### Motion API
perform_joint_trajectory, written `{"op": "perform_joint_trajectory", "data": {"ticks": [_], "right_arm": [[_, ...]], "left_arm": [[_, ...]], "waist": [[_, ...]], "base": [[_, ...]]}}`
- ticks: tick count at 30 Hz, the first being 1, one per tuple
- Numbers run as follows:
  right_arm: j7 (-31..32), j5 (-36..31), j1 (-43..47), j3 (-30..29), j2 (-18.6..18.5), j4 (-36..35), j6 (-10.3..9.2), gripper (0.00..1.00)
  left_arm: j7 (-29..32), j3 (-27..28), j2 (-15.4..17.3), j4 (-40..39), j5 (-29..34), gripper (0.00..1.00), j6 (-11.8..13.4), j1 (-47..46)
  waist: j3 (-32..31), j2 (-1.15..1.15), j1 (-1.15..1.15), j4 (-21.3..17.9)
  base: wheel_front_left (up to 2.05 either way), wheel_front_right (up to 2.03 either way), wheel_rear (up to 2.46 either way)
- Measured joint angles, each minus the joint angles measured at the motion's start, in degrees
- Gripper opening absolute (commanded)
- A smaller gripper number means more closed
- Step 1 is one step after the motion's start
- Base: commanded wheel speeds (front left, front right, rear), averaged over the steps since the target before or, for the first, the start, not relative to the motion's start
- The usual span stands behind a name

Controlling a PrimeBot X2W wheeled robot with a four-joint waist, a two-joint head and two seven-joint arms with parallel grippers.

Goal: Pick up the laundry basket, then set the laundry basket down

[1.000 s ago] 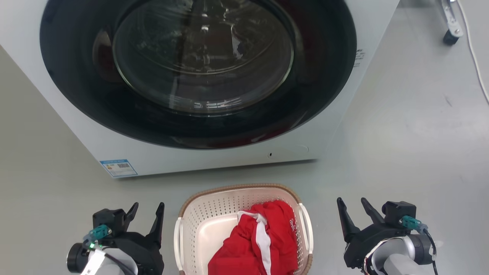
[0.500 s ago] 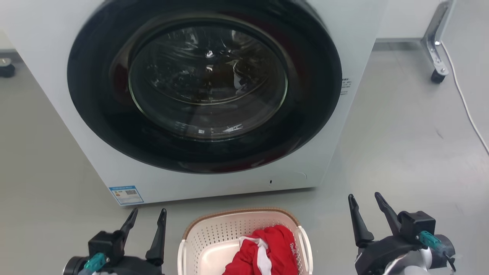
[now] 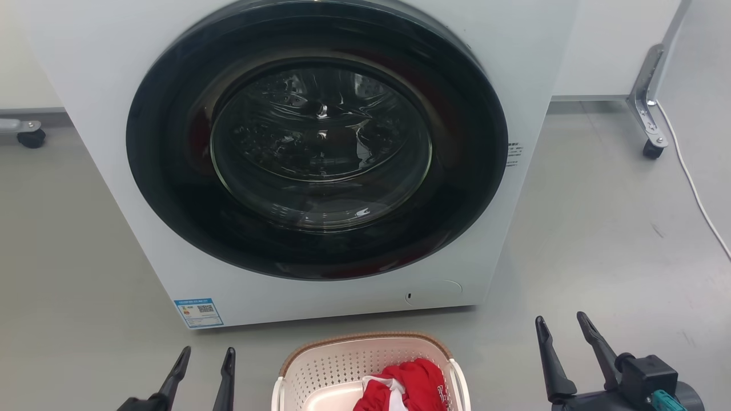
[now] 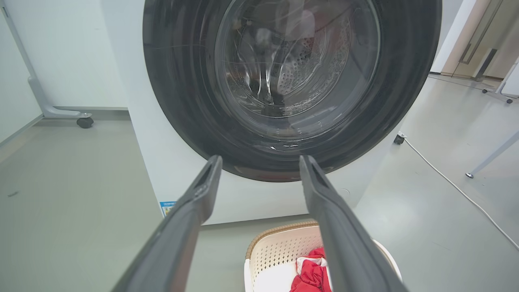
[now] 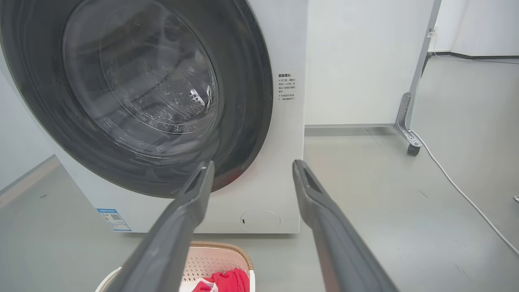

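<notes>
At the far left of the head view, a small black caster [image 3: 31, 138] stands on the grey floor [image 3: 599, 240] beside the wall. Nearer the robot, the left hand [image 3: 207, 350] rises from the bottom edge with its two dark fingers spread apart and nothing between them. It is left of the laundry basket and not touching it.

Behind the left hand stands a white washing machine [image 3: 97, 74] with a blue sticker [image 3: 199, 312] at its lower left corner. Its round dark door [image 3: 320, 148] is closed, and the drum shows through the glass.

The laundry basket [image 3: 365, 338] sits on the floor just in front of the machine, between the two hands, and is cut off by the bottom edge. Its brown rim and perforated cream wall face the machine. A red garment [image 3: 408, 385] with a white stripe lies inside.

To the right, the right hand [image 3: 561, 318] has its fingers held open and empty, well clear of the basket's white side handle [image 3: 460, 379]. Further right, a metal frame leg [image 3: 644, 100] ends in a caster, and a white cable [image 3: 694, 188] trails across the floor.
</notes>
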Motion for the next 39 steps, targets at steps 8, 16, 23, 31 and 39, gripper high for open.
{"op": "perform_joint_trajectory", "data": {"ticks": [8,16,23,31,39], "right_arm": [[0.0,-3.4,4.3,-4.7,0.2,-3.8,-0.01,1.0],[0.7,-6.2,5.9,-7.1,1.8,-6.2,-0.01,1.0],[2.2,-7.5,6.3,-7.9,2.7,-8.2,-0.02,1.0],[3.9,-9.0,6.8,-8.8,3.3,-10.0,-0.02,1.0],[4.7,-9.4,8.0,-8.4,4.3,-8.4,0.08,0.0]], "left_arm": [[0.0,5.1,-1.6,-3.3,3.1,1.0,0.0,3.5],[0.0,7.9,-3.3,-4.6,6.1,1.0,0.0,5.1],[0.6,9.0,-4.0,-5.7,7.3,1.0,0.0,5.2],[2.2,9.4,-4.8,-6.4,8.7,1.0,0.1,5.6],[3.1,9.4,-6.1,-4.5,9.5,0.0,0.0,6.8]], "waist": [[-0.3,0.0,0.0,0.7],[-0.3,0.0,0.0,0.9],[-0.2,0.0,0.0,0.9],[-0.2,0.0,0.0,0.9],[-0.1,0.01,0.01,0.9]], "base": [[0.0,0.0,0.0],[0.0,0.0,0.0],[0.0,0.0,0.0],[0.0,0.0,0.0],[0.0,0.0,0.0]]}}
